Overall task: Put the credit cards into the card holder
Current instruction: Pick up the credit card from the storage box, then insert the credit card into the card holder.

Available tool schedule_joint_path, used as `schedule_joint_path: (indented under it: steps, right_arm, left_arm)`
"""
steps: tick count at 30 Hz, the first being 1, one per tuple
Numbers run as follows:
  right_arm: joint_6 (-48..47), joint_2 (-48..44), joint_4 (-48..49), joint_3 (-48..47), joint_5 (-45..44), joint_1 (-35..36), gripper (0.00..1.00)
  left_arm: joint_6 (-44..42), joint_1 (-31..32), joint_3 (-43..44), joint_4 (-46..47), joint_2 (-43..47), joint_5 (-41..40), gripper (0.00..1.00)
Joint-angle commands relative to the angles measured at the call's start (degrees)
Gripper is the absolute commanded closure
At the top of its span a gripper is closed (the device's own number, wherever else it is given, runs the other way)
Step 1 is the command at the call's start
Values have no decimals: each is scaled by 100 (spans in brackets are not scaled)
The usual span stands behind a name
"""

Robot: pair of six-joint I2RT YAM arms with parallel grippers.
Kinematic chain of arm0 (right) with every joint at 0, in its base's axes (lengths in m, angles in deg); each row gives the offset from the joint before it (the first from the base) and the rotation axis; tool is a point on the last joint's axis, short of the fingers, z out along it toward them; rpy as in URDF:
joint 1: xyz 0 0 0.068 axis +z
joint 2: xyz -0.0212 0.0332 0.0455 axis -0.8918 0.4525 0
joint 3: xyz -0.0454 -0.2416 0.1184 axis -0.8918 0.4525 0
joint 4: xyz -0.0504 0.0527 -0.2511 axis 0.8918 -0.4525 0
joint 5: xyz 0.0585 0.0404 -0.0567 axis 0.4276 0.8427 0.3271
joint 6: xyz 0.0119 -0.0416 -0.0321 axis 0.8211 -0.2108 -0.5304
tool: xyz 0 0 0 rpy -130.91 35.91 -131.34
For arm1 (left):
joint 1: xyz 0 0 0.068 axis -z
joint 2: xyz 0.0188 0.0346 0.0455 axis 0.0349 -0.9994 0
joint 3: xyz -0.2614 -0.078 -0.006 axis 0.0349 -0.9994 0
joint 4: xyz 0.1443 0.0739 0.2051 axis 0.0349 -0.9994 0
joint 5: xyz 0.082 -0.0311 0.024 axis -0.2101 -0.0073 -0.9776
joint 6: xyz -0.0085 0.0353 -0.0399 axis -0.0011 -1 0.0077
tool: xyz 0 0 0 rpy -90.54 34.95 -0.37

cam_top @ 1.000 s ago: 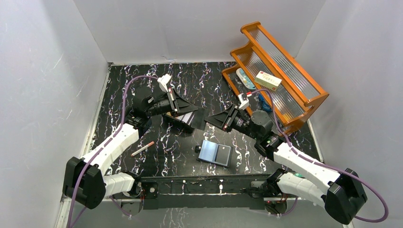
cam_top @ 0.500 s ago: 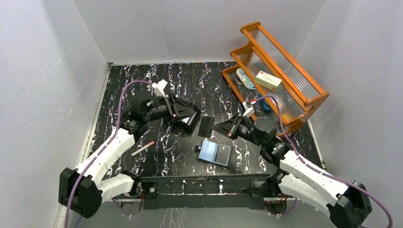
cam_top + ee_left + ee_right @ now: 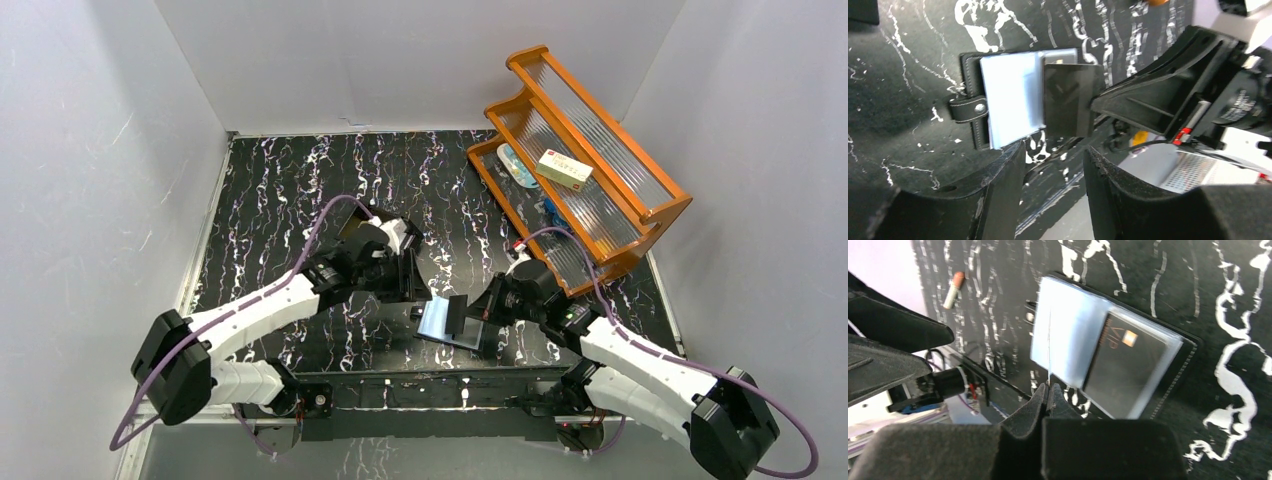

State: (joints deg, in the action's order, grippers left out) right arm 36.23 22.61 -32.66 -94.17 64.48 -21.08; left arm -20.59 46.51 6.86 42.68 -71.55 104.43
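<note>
- Card holder (image 3: 452,322) lies on the largest thing in sight, a black table (image 3: 300,170) veined with white. It is close to the near edge, about midway between left and right.
- An orange rack (image 3: 600,130) with ribbed clear shelves stands at the far right of the table. A cream-and-red carton (image 3: 564,169) lies on one of its shelves.
- The left gripper (image 3: 415,285) hangs just left of the card holder. Its fingers are spread apart with nothing between them, and its wrist view looks through the gap at bare table.
- The right gripper (image 3: 478,308) reaches in low from the right and is clenched tight on the edge of a dark card (image 3: 457,310).
- The card holder is spread open and flat, with a black rim around a pale blue clear sleeve that faces up. Its snap tab (image 3: 968,107) sticks out on the left side.
- The dark card stands on edge over the middle of the card holder. Whether its lower edge touches the sleeve, I cannot tell.
- A second card (image 3: 1125,362), dark with a small orange square, sits under the clear sleeve in the right half of the card holder.
- A small stick (image 3: 954,290) with an orange tip lies on the table, apart from the card holder on its left.
</note>
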Motion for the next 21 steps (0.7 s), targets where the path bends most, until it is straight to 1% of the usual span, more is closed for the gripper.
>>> schedule_joint_path:
  steps: [1, 5, 9, 16, 21]
  right_arm:
    - [-303, 41, -106, 120, -213, -43, 100]
    - [-311, 191, 192, 468, 54, -203, 100]
    - [-342, 245, 269, 534, 98, -282, 100]
    - [-158, 256, 821, 781, 466, -496, 100]
    - [-139, 248, 1052, 947, 647, -633, 100]
  left_arm:
    - [-222, 306, -110, -304, -153, -700, 56]
    - [-296, 459, -201, -299, -439, -833, 60]
    - [-354, 574, -216, -284, -652, -969, 65]
    - [-499, 686, -235, -186, -1142, -1167, 78]
    - [-536, 780, -234, -154, -1400, -1264, 81]
